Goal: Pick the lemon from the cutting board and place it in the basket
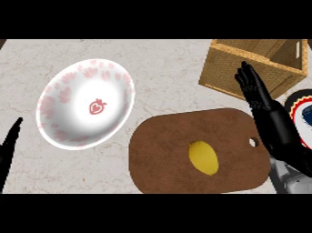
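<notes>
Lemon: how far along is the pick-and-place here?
Nothing looks done yet: the lemon lies on the cutting board, untouched. In hand: the right hand is open, fingers straight, between board and basket, not on the fruit. The left hand rests open at the left edge. Grasping, lifting and placing in the basket remain.

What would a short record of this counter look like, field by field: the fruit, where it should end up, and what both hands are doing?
lemon: lying on the cutting board, untouched
basket: at the far right, nothing visible inside
right hand: open, fingers straight, in front of the basket
left hand: open, resting at the left edge
bowl: white with pink marks, left of the board
</notes>
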Available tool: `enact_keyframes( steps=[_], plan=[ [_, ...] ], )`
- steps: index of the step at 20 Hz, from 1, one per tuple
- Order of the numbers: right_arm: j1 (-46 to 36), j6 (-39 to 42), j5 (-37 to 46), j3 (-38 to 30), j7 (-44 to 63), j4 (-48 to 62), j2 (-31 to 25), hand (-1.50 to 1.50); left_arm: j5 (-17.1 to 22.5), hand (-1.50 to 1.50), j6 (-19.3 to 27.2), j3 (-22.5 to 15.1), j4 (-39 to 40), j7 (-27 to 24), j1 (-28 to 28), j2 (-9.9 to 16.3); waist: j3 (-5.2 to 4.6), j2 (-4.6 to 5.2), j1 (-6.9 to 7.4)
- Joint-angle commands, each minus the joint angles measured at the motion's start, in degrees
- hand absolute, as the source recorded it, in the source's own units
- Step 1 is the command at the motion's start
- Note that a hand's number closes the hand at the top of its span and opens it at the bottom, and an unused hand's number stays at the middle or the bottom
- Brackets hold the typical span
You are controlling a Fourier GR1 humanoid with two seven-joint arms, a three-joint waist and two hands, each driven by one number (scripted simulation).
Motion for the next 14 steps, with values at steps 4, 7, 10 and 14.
enact_keyframes(
  steps=[4,7,10,14],
  plan=[
    [-4.32,13.32,-4.94,15.05,4.18,1.03,4.49,1.50,0.17,0.00,-4.04,-1.22,-7.29,-4.88,-11.49,-0.70,-1.78,-1.05,2.35],
    [2.67,-1.63,-16.44,2.79,-1.22,-1.68,17.45,1.50,1.56,0.00,-3.30,-0.74,-8.33,-5.93,-11.05,-2.32,0.79,-0.63,-4.49],
    [1.07,12.15,-12.19,29.13,9.18,-0.05,17.81,1.50,4.84,0.00,-8.65,-2.00,-11.71,-8.85,-14.11,-3.51,-1.84,-1.77,1.49],
    [-0.58,-5.60,0.82,40.03,16.02,-11.02,18.05,-1.50,4.41,0.00,-9.11,0.03,-7.38,-11.41,-15.65,-3.94,-1.87,-2.05,-0.34]
  ],
)
